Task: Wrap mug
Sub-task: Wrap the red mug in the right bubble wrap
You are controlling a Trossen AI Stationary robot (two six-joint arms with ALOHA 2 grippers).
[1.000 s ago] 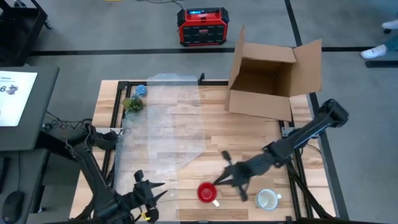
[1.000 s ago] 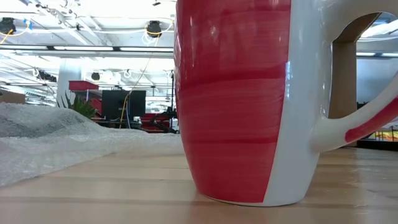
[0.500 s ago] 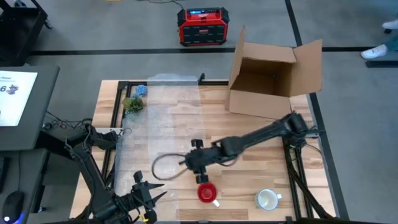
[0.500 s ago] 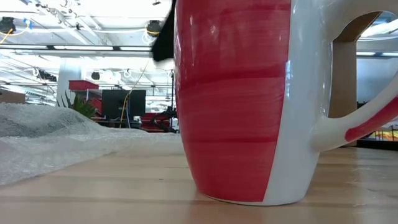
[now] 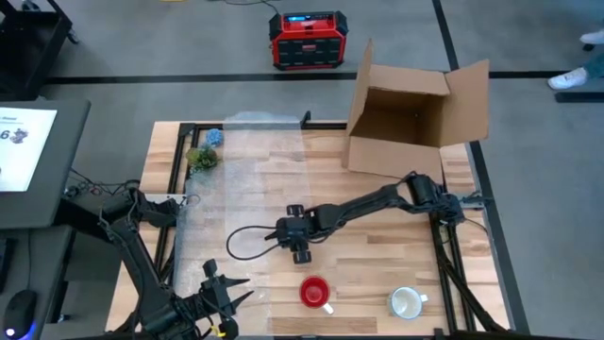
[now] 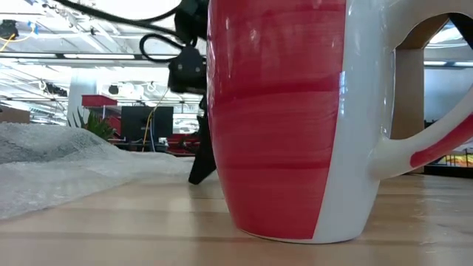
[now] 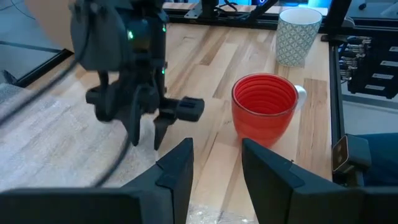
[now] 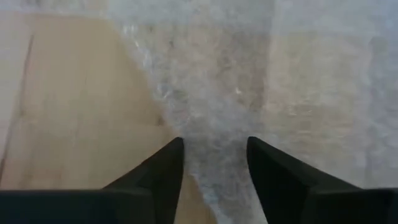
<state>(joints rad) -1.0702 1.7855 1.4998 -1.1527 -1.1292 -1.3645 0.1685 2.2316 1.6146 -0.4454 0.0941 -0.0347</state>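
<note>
Red mug: a red ceramic mug [image 5: 314,291] with a white handle stands upright near the front edge of the wooden worktop [image 5: 377,203], mouth up and empty; its handle points toward the front right; it sits just off the front corner of the wrap, on bare wood
Wrap: a clear sheet of bubble wrap [image 5: 260,184] lies flat over the left middle of the worktop, its pointed front corner ending near the mug; the mug is not yet on it
Right gripper: the right gripper [image 5: 297,244] reaches in low over that front corner of the sheet, fingers pointing down; the fingers are parted and empty, with the sheet's edge showing between them in the right wrist view [image 8: 214,165]
Left gripper: the left gripper [image 5: 222,293] waits at the front left edge, parted and holding nothing, facing the mug across the worktop [image 7: 216,165]
Key relation: the mug lies just toward the front from the right gripper, slightly to its right; the sheet's corner is directly under that gripper, so the right arm looks the nearer one to the wrap edge; the left gripper is farther from the mug
Other things: a white patterned mug [image 5: 406,302] stands at the front right; an open cardboard box [image 5: 415,123] at the back right
</note>
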